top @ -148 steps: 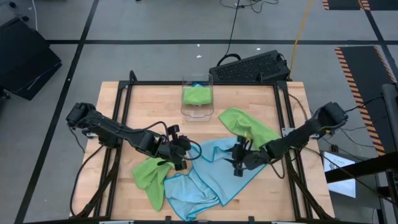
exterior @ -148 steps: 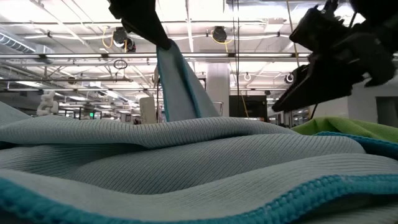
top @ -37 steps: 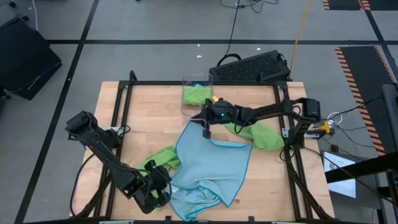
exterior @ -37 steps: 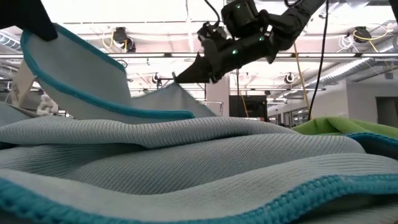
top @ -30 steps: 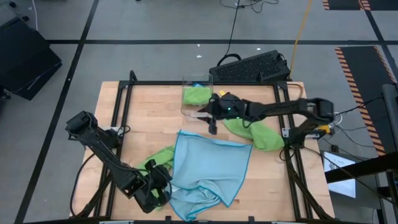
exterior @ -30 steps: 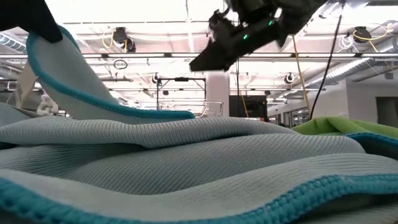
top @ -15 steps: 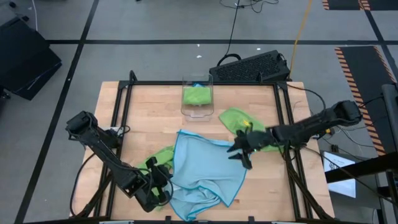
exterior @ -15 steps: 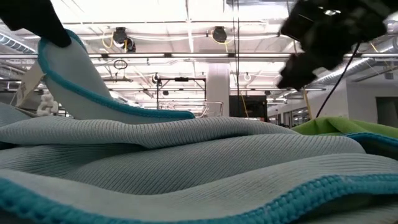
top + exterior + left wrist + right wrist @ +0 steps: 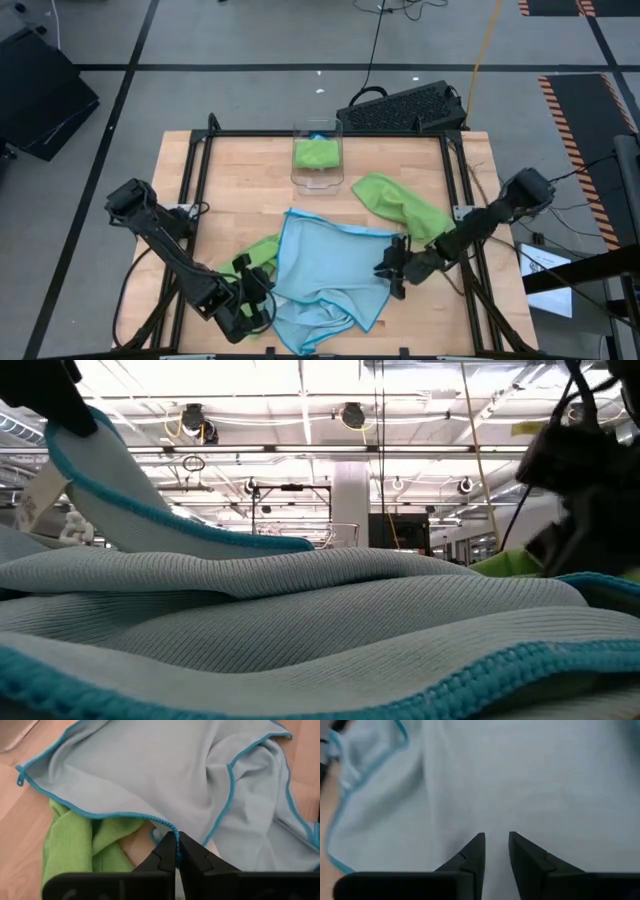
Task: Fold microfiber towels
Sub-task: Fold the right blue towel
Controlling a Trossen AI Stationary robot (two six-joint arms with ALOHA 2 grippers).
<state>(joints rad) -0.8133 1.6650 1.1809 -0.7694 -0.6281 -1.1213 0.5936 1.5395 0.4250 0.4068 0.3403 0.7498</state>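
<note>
Blue towel (image 9: 335, 265) lies mid-surface, half spread. Left gripper (image 9: 176, 851) jaws clenched on its near-left hem. Right gripper (image 9: 496, 851) over the right edge, jaws parted w/ nothing between. Best grab that corner, then pull taut before folding, I'd say.

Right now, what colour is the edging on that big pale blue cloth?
A darker teal-blue stitched border runs round the light blue towel, clearest in the left wrist view.

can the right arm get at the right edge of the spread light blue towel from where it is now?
Probably yes. The right hand hangs right at that edge of the light blue microfiber towel, fingers slightly apart above the cloth. Nothing lies between; the loose lime green towel sits further back.
</note>
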